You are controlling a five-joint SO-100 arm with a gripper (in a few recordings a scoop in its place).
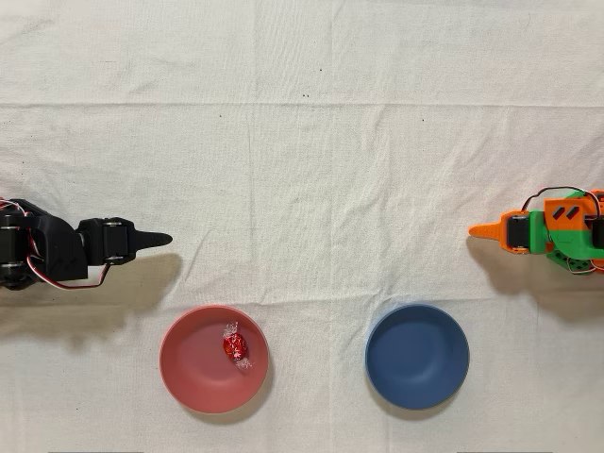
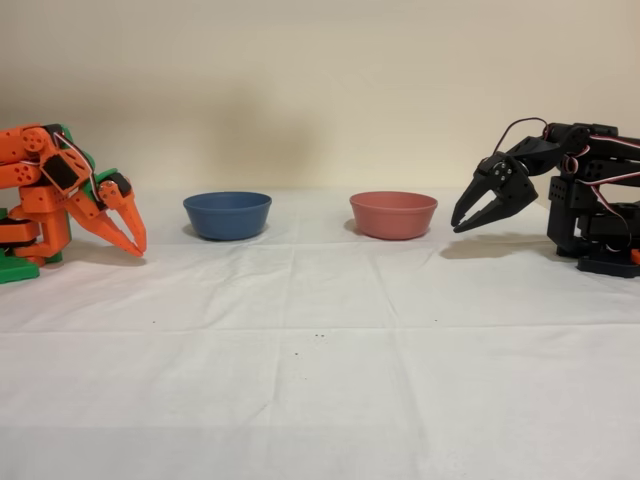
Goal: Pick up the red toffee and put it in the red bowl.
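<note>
The red toffee [image 1: 234,346] lies inside the red bowl [image 1: 189,370], a little right of the bowl's middle in the overhead view, with its clear twisted ends sticking out. From the side, the red bowl [image 2: 393,215] hides the candy behind its wall. My black gripper [image 1: 162,240] is drawn back at the left edge, above and left of the bowl and clear of it. Its fingers taper to one point, shut, with nothing between them. In the fixed view the gripper [image 2: 458,226] hangs tip-down just right of the bowl, above the cloth.
A dark blue bowl [image 1: 417,356] of the same size stands to the right of the red one in the overhead view, and is the blue bowl [image 2: 227,214] at left in the fixed view. The idle orange arm [image 1: 543,231] stays folded at the far side. White cloth [image 1: 302,142] covers the table.
</note>
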